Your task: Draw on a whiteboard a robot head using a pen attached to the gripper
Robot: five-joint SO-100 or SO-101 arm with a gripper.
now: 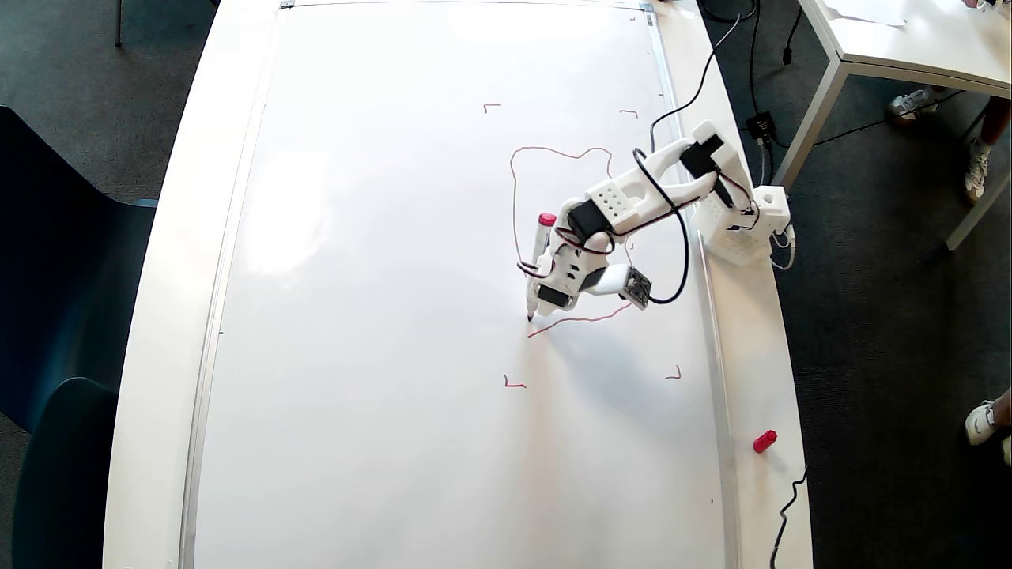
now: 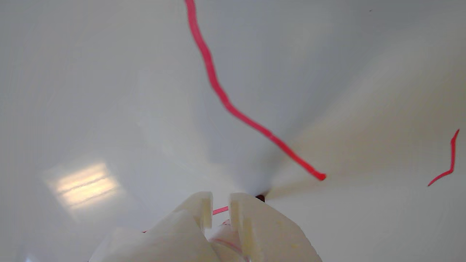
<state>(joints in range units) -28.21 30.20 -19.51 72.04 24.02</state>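
Glossy whiteboard (image 1: 379,316) on a white table, drawing half done.
The pen (image 1: 540,257), carried on the tool, has its tip on the board beside the end of the robot head (image 1: 515,205), an unclosed red outline; a loose red cap (image 1: 764,441) lies well apart.

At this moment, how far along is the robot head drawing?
Partly done: the robot head outline runs along the top, down the left side and along a bottom stroke. The pen, carried on the tool, has its tip near the unclosed lower-left corner. Still missing: inner squares and stalk on the whiteboard.
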